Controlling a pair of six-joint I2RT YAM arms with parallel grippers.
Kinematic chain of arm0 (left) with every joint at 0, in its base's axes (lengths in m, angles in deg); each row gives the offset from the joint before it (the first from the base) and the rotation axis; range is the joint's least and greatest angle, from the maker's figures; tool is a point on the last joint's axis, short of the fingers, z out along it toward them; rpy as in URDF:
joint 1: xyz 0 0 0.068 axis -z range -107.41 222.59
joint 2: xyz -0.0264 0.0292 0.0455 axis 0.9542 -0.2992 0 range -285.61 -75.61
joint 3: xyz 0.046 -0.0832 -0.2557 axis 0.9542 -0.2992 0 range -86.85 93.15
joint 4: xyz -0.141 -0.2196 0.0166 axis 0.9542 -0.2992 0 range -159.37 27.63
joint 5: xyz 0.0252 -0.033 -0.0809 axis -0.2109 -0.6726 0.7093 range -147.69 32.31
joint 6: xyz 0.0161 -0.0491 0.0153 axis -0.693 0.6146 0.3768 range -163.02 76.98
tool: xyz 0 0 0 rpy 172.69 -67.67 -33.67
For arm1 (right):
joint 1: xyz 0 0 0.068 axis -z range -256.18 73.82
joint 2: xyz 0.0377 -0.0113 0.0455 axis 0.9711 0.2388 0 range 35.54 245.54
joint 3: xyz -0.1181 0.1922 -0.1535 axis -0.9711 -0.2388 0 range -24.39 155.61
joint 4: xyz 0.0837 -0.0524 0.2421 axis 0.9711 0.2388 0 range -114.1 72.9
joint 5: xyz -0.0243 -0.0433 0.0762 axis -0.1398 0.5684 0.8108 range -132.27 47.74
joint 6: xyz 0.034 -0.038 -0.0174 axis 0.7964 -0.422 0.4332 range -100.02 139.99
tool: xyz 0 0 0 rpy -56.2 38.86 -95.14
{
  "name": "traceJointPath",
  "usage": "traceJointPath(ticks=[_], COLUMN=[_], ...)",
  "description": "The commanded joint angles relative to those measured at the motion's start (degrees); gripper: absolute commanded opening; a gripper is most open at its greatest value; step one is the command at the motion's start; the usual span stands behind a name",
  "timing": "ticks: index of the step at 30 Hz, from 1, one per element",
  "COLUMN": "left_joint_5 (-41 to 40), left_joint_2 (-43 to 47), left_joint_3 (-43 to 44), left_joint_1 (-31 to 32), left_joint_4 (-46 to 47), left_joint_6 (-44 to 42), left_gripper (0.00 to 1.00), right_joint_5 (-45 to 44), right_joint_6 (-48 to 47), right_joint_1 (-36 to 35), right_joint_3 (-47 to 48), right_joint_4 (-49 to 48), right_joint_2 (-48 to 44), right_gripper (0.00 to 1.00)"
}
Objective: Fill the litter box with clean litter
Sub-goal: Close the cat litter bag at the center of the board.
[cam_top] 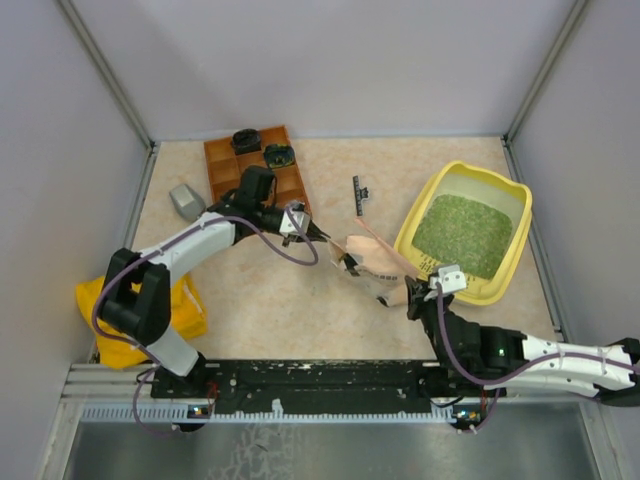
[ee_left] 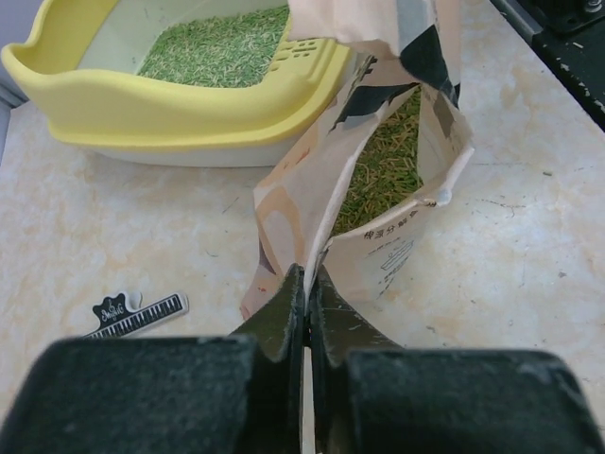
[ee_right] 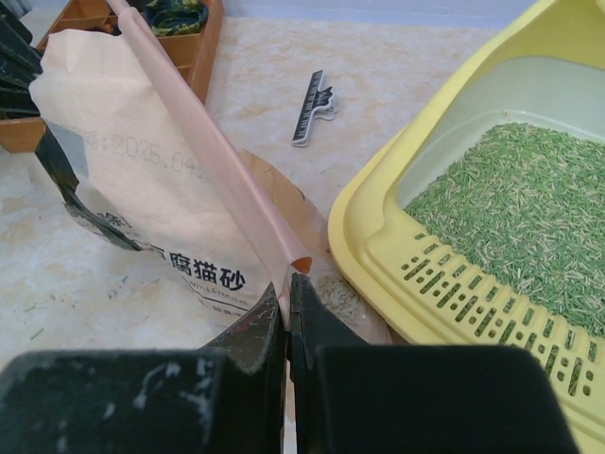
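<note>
The yellow litter box (cam_top: 408, 238) stands at the right with green clean litter (cam_top: 465, 235) spread over its floor. Left of it, a pink printed pouch (cam_top: 372, 258) is held between both grippers. My left gripper (cam_top: 326, 239) is shut on a thin edge of the pouch (ee_left: 378, 255), whose open mouth shows more litter (ee_left: 383, 165) inside and faces away from the litter box (ee_left: 189, 104). My right gripper (ee_right: 288, 284) is shut on the pouch's sealed edge (ee_right: 142, 180), right beside the box's slotted rim (ee_right: 378, 236).
A brown wooden compartment tray (cam_top: 255, 165) sits at the back left, with a grey scoop (cam_top: 186, 200) beside it. A yellow cloth bag (cam_top: 140, 305) lies by the left arm's base. A black clip (cam_top: 359, 193) lies on the table behind the pouch.
</note>
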Motion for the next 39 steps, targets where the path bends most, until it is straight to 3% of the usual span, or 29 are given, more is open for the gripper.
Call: traceJointPath(ticks=[1,5,8,11,15,20,28,36,39], left_joint_5=[-1.10,-8.08,-17.86,-25.08,-32.14,-34.17,-38.48,-36.94,-35.15], left_joint_2=[6.04,16.92,22.20,23.09,23.21,21.79,22.91,22.13,22.16], left_joint_3=[-0.83,-10.50,-12.72,-9.36,-9.05,-8.97,-9.57,-10.42,-12.37], left_joint_1=[-0.19,0.17,0.15,0.15,-0.03,-0.08,-0.79,-1.48,-1.58], left_joint_4=[-5.43,11.53,15.92,7.71,4.39,2.20,1.95,4.45,7.69], left_joint_6=[0.90,21.94,32.35,33.69,35.33,35.41,30.40,25.16,23.81], left_gripper=[0.00,0.00,0.00,0.00,0.00,0.00,0.00,0.00,0.00], right_joint_5=[-5.80,-5.66,-2.64,-2.96,-3.98,-1.07,4.94,12.40,15.31], right_joint_6=[-1.27,2.12,-9.08,-11.73,-7.71,-4.22,-3.87,-0.15,-0.15], right_joint_1=[0.85,0.86,0.89,1.47,3.46,3.84,3.88,3.84,3.84], right_joint_3=[8.16,17.76,17.08,15.73,15.35,14.78,14.14,29.48,34.67], right_joint_4=[-0.41,8.67,-1.06,-5.37,0.71,5.30,2.42,15.16,15.91], right_joint_2=[1.05,7.38,9.15,7.71,5.62,5.03,7.96,19.08,22.12], right_gripper=[0.00,0.00,0.00,0.00,0.00,0.00,0.01,0.44,0.54])
